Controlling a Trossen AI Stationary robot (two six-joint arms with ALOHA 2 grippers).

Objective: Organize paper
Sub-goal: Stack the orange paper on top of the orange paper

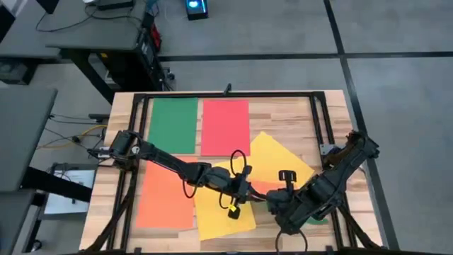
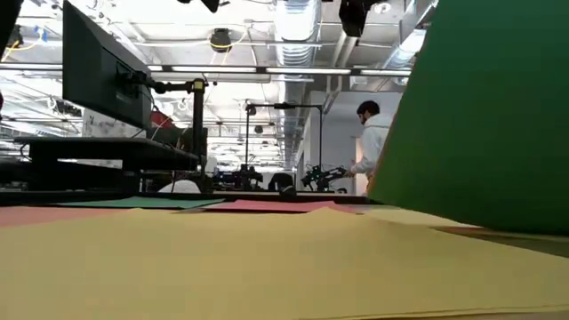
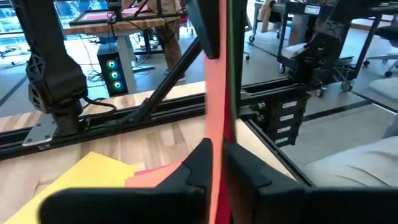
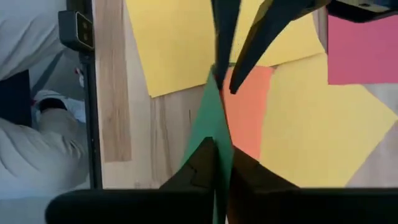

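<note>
A green sheet (image 1: 172, 125) and a pink-red sheet (image 1: 225, 126) lie flat side by side at the far side. An orange sheet (image 1: 165, 197) lies at the near left. Two yellow sheets (image 1: 279, 157) (image 1: 221, 212) overlap in the middle. My left gripper (image 1: 248, 195) is shut on an orange-red sheet (image 3: 214, 112) that stands on edge. My right gripper (image 1: 277, 204) faces it and is shut on another green sheet (image 2: 484, 116), raised steeply near the table's front. The two raised sheets stand close together. My left gripper pinches the orange-red sheet's edge (image 3: 214, 155) between its two fingers. The sheet rises edge-on from the fingers, with a thin green edge (image 3: 229, 62) right beside it. My right gripper pinches the green sheet by an edge (image 4: 214, 134) between its two fingers. The sheet stands tilted and lifted above the yellow paper, narrowing toward the other gripper's fingers (image 4: 227, 37). The orange-red sheet (image 4: 247, 109) lies against its side.
A black metal frame (image 1: 322, 120) rims the wooden table (image 1: 283, 117). A person in white (image 2: 372, 142) stands in the room beyond, along with desks and monitors. Bare wood shows at the far right of the table.
</note>
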